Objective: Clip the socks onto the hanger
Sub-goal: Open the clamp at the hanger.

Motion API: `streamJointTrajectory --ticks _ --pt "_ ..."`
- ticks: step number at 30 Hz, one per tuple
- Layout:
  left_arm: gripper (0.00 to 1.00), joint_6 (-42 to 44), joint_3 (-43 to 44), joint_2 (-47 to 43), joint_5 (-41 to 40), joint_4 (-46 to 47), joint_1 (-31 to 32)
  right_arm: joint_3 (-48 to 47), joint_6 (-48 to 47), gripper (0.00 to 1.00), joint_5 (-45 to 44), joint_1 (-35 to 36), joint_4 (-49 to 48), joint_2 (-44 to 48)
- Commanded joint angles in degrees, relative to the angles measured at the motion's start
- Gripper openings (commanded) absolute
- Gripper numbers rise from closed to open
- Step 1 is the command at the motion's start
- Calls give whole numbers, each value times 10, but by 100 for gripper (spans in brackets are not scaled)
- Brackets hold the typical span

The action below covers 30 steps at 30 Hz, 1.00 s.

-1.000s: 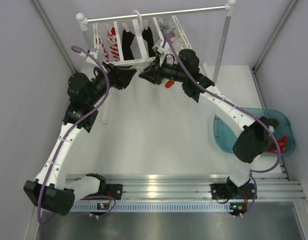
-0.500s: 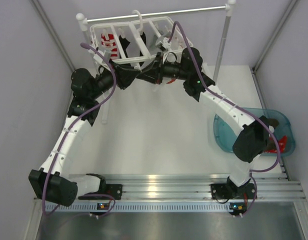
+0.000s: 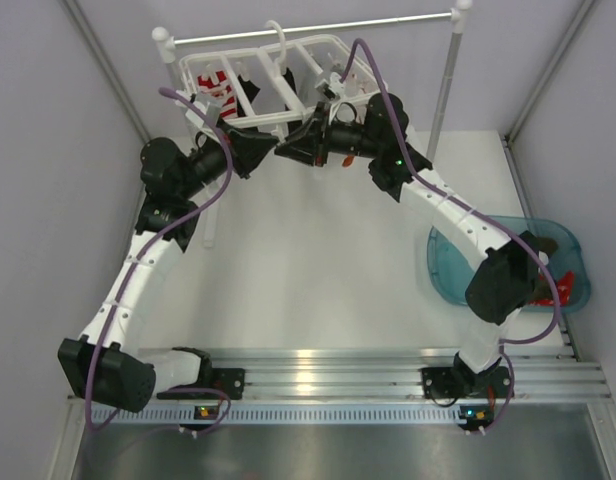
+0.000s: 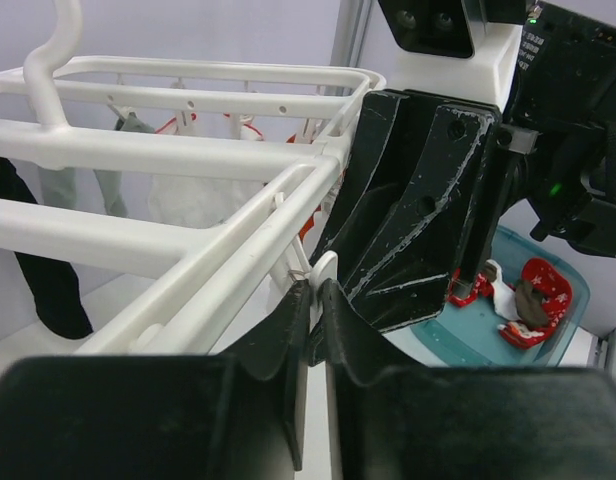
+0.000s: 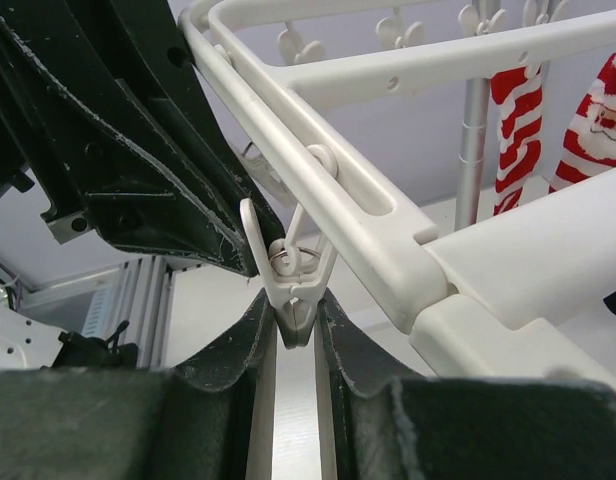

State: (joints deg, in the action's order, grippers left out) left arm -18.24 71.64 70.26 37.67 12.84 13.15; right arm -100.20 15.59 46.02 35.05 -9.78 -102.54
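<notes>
The white hanger (image 3: 288,45) hangs from the rail, tilted up at its near edge. Both grippers meet tip to tip under that edge. My right gripper (image 5: 298,310) is shut on the lower end of a white clip (image 5: 293,270) that dangles from the hanger (image 5: 348,190). My left gripper (image 4: 320,285) is shut with a white tab of the clip (image 4: 325,268) between its tips. A speck of an orange sock (image 3: 340,160) shows under the right wrist. Red-and-white striped socks (image 5: 513,110), a black sock (image 4: 48,280) and a white sock (image 4: 193,200) hang clipped on the hanger.
The silver rail (image 3: 318,28) on white posts (image 3: 443,90) stands at the back. A teal tub (image 3: 448,270) with more socks (image 4: 538,290) sits at the right. Grey walls close in on both sides.
The left gripper moved right to the clip and shut. The hanger's near edge tilted up. The orange sock below the right gripper is now mostly hidden.
</notes>
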Motion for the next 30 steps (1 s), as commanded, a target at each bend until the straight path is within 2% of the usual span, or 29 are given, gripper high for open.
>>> streamJointTrajectory --ticks 1,6,18,30 --pt "18 -11 -2 -12 21 64 2 -21 0 0 17 -1 -16 -12" --pt "27 -32 -16 -14 0 104 3 -19 4 0 28 0 -23 -14" --pt "18 -72 -17 13 -7 141 3 -18 13 0 38 0 -36 -16" --pt "23 -50 -28 -4 23 85 3 -25 72 0 50 -7 -79 -26"
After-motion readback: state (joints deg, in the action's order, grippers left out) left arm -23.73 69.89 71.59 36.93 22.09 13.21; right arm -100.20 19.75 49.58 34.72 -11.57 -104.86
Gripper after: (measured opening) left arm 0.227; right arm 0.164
